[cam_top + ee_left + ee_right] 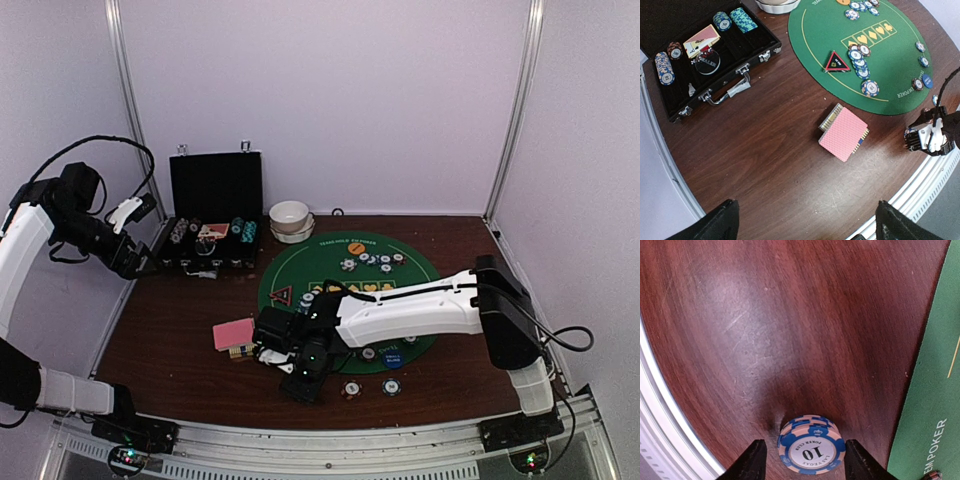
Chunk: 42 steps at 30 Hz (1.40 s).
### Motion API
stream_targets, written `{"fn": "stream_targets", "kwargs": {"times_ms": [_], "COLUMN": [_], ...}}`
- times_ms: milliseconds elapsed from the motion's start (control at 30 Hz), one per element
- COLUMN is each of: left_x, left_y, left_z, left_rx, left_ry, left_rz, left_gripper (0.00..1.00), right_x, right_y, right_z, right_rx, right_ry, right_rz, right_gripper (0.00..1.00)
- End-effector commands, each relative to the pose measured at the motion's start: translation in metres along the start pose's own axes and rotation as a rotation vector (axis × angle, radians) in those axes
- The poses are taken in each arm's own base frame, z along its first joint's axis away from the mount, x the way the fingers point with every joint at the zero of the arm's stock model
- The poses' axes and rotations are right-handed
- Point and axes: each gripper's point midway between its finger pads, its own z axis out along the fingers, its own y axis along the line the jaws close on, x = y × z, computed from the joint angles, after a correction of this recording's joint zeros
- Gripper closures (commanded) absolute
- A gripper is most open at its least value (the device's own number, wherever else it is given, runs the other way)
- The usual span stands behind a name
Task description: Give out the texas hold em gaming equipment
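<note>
My right gripper (805, 460) is open and low over the wooden table, its fingers (756, 462) on either side of a short stack of blue-and-pink "10" poker chips (811, 451), with a gap on the left. In the top view it (300, 375) is near the front edge, just off the green mat (300, 270). A pink-backed deck of cards (233, 333) (843, 132) lies left of it. A red triangle token (282, 295) (836, 61), an orange disc (356, 248), a blue disc (927, 81) and several chips (860, 57) lie on the mat. My left gripper (140, 255) (807, 225) is open and empty, high at the left.
An open black case (212, 215) (700, 55) holding more chips and cards stands at the back left. Stacked white bowls (291, 220) sit beside it. Two chip stacks (351, 389) lie on the table near the front edge.
</note>
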Motion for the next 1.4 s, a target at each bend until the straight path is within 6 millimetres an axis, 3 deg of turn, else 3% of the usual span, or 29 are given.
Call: {"fn": "stream_targets", "kwargs": {"times_ms": [0,333,567,700,900,1000,1100,1233,1367], "left_x": [-0.007,-0.007,-0.006,-0.006,-0.004,0.000,0.005,0.010,0.011], "left_y": [0.001,0.000,0.000,0.000,-0.001,-0.001,-0.001,-0.001,-0.001], "left_z": [-0.011,-0.012,-0.012,-0.012,-0.010,-0.005,0.000,0.006,0.008], "left_rx": [-0.027,-0.030,-0.034,-0.033,-0.023,-0.011,-0.002,0.012,0.019], "left_ry": [-0.035,-0.039,-0.035,-0.036,-0.030,-0.017,0.002,0.019,0.024], "left_rz": [0.021,0.023,0.024,0.025,0.035,0.040,0.044,0.042,0.045], "left_gripper": [0.02,0.02,0.02,0.02,0.02,0.02,0.03,0.02,0.02], "right_x": [0.003,0.003,-0.001,-0.008,-0.013,-0.008,0.011,0.062,0.114], "right_y": [-0.003,-0.006,-0.014,-0.019,-0.037,-0.056,-0.094,-0.163,-0.219], "right_z": [0.004,0.003,-0.005,-0.026,-0.072,-0.096,-0.104,-0.102,-0.102], "right_rx": [0.003,0.027,0.066,0.096,0.103,0.103,0.131,0.230,0.327], "right_ry": [0.008,0.005,-0.015,-0.052,-0.135,-0.177,-0.174,-0.119,-0.087], "right_rz": [0.009,0.008,0.007,0.012,0.085,0.162,0.280,0.505,0.699], "right_gripper": [0.47,0.59,0.77,0.87,0.91,0.92,0.92,0.94,0.95]}}
